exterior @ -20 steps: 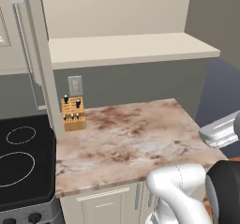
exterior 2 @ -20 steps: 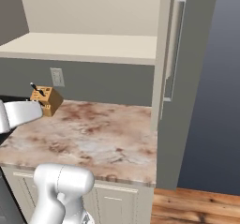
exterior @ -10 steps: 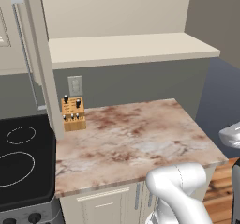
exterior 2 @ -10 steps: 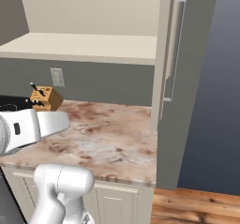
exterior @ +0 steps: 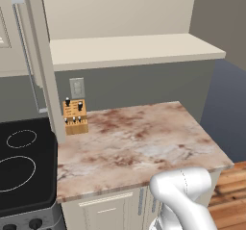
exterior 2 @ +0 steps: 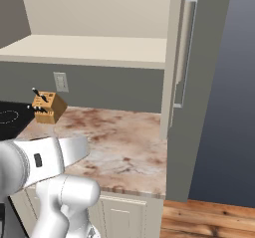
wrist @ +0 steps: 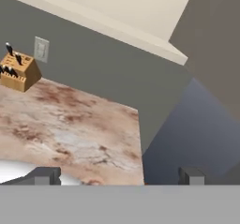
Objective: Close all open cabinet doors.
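Note:
Two tall cream cabinet doors stand open, swung out toward me. The left door [exterior: 44, 75] is edge-on beside the stove, its grey bar handle [exterior: 26, 56] on the left face. The right door [exterior 2: 204, 82] stands out past the counter's end, with its handle [exterior 2: 185, 53] facing away from the cabinet; its grey face also fills the upper right of the hand view [wrist: 215, 40]. Between them the cabinet's inside and its bottom shelf [exterior: 134, 51] are bare. My gripper [wrist: 118, 176] is open and holds nothing, high in front of the counter, short of the right door.
A marbled counter [exterior: 139, 137] runs below the cabinet. A wooden knife block [exterior: 75, 117] stands at its back left under a wall outlet [exterior: 77, 87]. A black stove top [exterior: 19, 166] lies to the left. Wooden floor [exterior 2: 209, 222] lies right of the counter.
My hand has left the right edge of the left base view. In the right base view my forearm has dropped and swung rightward across the lower left. Doors unmoved.

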You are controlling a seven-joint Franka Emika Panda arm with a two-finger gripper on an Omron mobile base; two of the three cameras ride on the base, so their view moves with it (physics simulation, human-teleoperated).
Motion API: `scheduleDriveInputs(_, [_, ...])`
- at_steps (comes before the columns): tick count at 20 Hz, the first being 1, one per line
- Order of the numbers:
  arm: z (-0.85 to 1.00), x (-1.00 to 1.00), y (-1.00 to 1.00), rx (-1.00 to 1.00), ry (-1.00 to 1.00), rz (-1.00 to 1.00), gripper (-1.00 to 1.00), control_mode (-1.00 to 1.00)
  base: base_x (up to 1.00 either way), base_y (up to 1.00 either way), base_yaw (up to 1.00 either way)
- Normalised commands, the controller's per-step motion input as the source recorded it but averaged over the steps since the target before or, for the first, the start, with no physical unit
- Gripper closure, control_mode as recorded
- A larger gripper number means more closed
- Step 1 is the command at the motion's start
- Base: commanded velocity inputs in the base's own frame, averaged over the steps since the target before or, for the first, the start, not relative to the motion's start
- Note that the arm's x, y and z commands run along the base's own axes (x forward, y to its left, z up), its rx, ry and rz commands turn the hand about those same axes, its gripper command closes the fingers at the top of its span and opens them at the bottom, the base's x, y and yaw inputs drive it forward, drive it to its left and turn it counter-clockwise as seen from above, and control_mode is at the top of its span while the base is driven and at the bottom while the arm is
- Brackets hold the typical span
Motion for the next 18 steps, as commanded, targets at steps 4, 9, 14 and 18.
scheduleDriveInputs(4, [-0.33,-0.16,-0.47,0.09,-0.11,0.13,-1.0,-1.0,0.0,0.0,0.0])
scheduleDriveInputs(9, [-0.1,0.0,-0.55,0.1,-0.06,0.07,-1.0,-1.0,0.0,0.0,0.0])
scheduleDriveInputs(14, [-0.04,0.0,-0.51,0.1,-0.01,0.07,-1.0,-1.0,0.0,0.0,0.0])
scheduleDriveInputs(18, [0.0,0.09,-0.45,0.03,-0.11,0.07,-1.0,-1.0,0.0,0.0,0.0])
